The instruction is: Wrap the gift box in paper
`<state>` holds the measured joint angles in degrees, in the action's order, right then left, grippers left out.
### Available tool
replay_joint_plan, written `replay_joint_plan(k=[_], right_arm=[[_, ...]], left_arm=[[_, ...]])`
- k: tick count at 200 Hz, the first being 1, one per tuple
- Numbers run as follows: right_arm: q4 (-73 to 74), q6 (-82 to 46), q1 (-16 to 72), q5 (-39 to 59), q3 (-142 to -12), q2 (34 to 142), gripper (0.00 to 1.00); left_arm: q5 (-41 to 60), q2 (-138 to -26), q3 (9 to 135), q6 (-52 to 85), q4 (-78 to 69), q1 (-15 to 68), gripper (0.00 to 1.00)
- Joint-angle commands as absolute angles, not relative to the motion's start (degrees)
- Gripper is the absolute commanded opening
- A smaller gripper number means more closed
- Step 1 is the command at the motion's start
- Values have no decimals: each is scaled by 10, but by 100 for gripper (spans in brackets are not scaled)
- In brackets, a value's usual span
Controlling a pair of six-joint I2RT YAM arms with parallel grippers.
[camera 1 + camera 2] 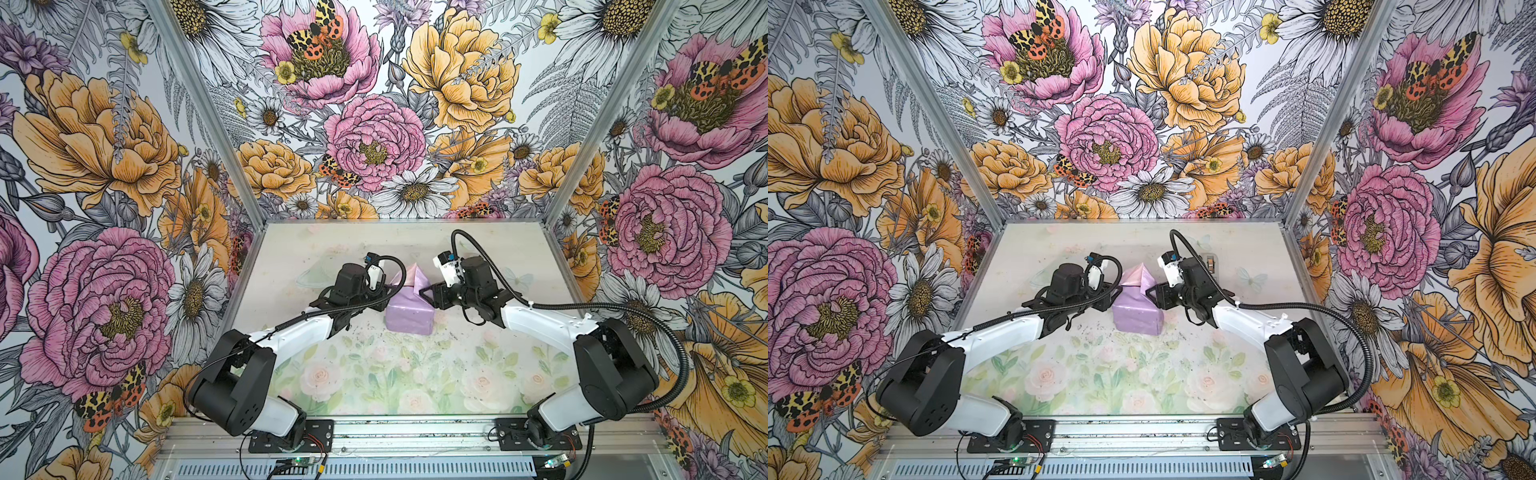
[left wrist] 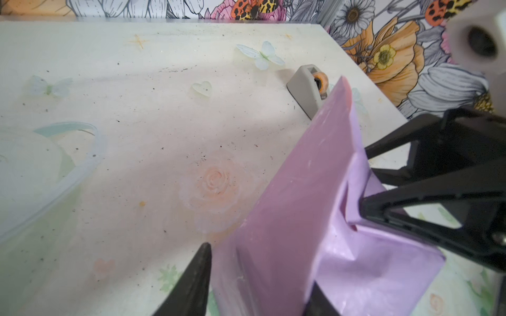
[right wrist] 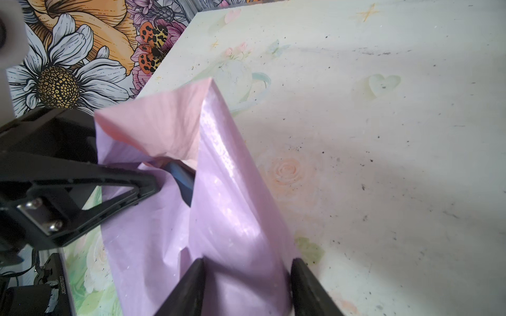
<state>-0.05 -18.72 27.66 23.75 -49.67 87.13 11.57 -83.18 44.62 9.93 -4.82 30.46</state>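
Midway, by my reading: the gift box [image 3: 182, 177] sits near the middle of the table [image 1: 415, 374], mostly under the paper [image 1: 409, 318] and showing as a lilac block in both top views; only a dark blue corner peeps out at the open far end, seen from the right wrist; step in hand looks like closing that far end; pale pink flaps stand there in a peak, not yet laid flat; left gripper [image 2: 260, 269] is at the parcel's left side, right gripper [image 3: 249, 261] at its right side; each pair of jaws stands partly apart with a fold of paper between; cannot tell whether either pinches the paper or only presses it; next move, I judge, calls for tucking both side folds against the box, then bringing the peak down over the end without tearing the thin sheet or shoving the box; grey tape dispenser [image 2: 304, 87] waits beyond the right gripper, apart from the parcel; hidden: the underside seam, any tape on it, the far end face behind the peak from above; left fingertips masked by the wrist in the top views.
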Motion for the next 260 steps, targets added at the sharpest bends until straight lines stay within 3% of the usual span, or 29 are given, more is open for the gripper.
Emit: replay_joint_plan(k=[1, 18, 36, 104, 121, 147, 197, 227, 260], right_arm=[[-36, -175, 277, 240, -493, 884, 51], [-37, -175, 277, 236, -494, 888, 51], [-38, -175, 277, 232, -497, 891, 51], [-36, -180, 278, 233, -503, 894, 51], [-36, -181, 278, 236, -503, 895, 51], [-35, -180, 279, 236, -503, 896, 51], [-32, -182, 280, 236, -501, 897, 51], [-32, -184, 280, 236, -500, 898, 51], [-28, -187, 281, 240, -498, 897, 51]], left_arm=[[92, -840, 457, 90, -54, 322, 27], [76, -836, 461, 76, -52, 339, 18], [48, -831, 470, 52, -35, 361, 15], [16, -828, 474, -22, -17, 405, 15], [18, -825, 476, -25, -17, 408, 26], [11, -813, 474, -24, -18, 411, 30], [5, -806, 473, -41, -19, 417, 17], [0, -802, 473, -44, -20, 422, 23], [24, -814, 468, -40, -28, 415, 20]])
